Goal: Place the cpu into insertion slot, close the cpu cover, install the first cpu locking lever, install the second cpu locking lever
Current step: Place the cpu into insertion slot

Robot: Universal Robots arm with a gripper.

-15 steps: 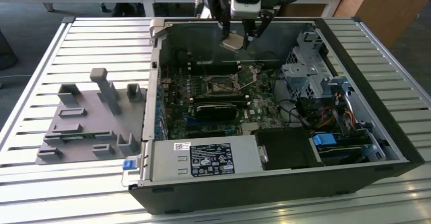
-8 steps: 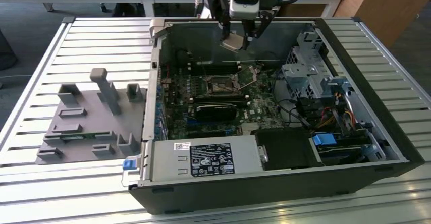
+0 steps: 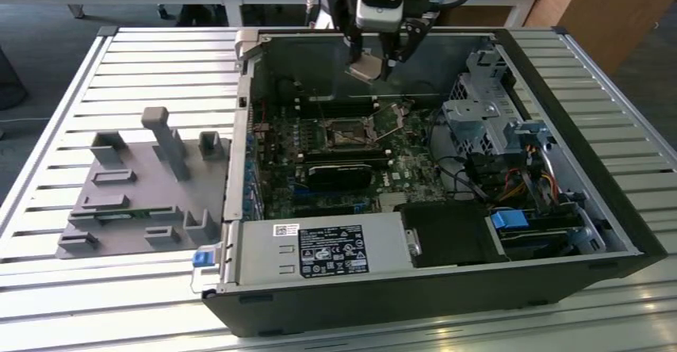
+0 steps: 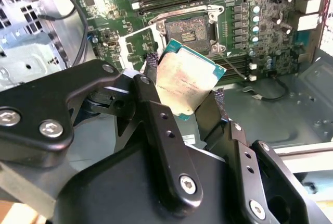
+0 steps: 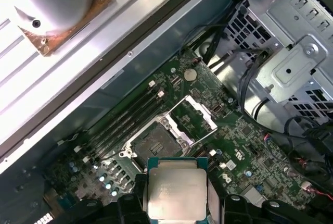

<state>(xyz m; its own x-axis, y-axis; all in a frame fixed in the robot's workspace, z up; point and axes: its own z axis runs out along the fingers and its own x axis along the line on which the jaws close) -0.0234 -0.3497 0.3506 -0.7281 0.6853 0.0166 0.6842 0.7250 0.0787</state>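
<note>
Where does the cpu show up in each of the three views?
Exterior view: the cpu in the gripper, over the open case.
Second wrist view: the cpu tilted between the fingers, the insertion slot behind it.
First wrist view: the cpu face-on between the fingers, near the slot.
Shared landmark: the empty insertion slot.

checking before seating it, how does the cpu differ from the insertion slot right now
The cpu has a dull silver face; the insertion slot is dark. The cpu is clamped in the gripper above the green board, tilted; the insertion slot lies flat in that board, empty, with the cpu cover open. Both are square, with similar outlines.
</note>
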